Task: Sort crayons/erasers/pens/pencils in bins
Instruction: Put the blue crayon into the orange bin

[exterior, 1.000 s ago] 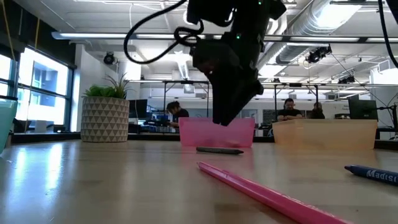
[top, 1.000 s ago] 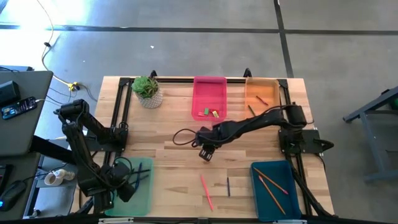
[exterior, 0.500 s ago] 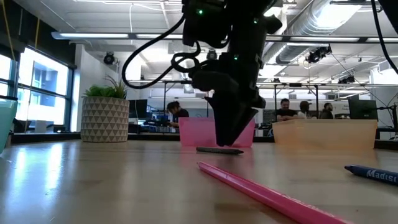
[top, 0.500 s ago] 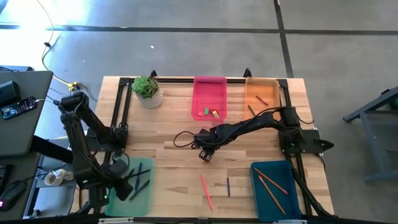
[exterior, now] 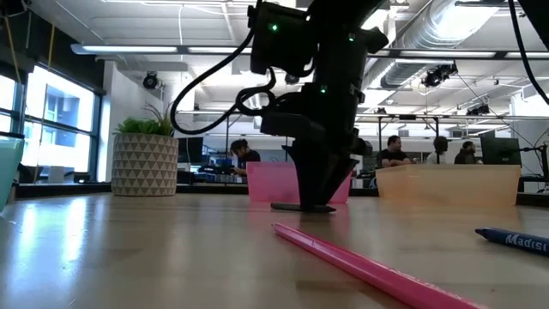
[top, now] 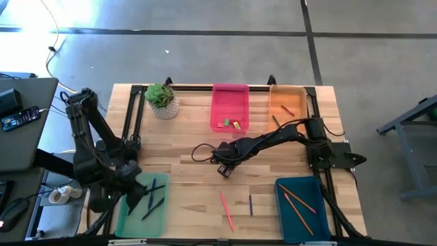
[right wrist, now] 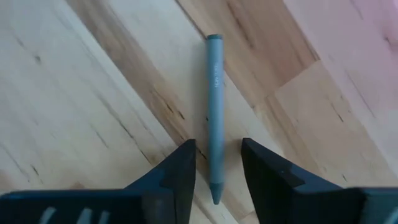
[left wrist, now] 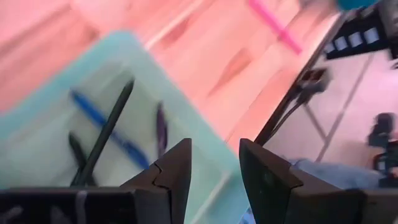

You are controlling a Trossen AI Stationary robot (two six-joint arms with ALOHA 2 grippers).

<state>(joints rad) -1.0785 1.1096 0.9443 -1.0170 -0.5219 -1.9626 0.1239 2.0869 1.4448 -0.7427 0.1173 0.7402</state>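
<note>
A grey-green crayon (right wrist: 214, 106) lies flat on the wood at the table's middle. My right gripper (right wrist: 219, 149) points down over it, open, one fingertip on each side of its pointed end; a gap shows on both sides. The low view has these fingers (exterior: 313, 193) down at the table around the crayon (exterior: 283, 206). My left gripper (left wrist: 214, 149) hangs open and empty above the light green bin (top: 160, 220) at the front left. That bin holds a blue pen (left wrist: 99, 118), a black pen (left wrist: 109, 127) and a purple pen (left wrist: 160, 127).
A pink pencil (top: 227, 210) and a short dark pen (top: 250, 205) lie near the front edge. The teal bin (top: 311, 222) at the front right holds orange pencils. The pink bin (top: 230, 96) with erasers, the orange bin (top: 287, 96) and a potted plant (top: 162, 99) stand along the far edge.
My right gripper has sunk to the table, so its fingertips now stand around the crayon, which has not moved. My left gripper has risen above the light green bin and tipped, uncovering the pens in it.
</note>
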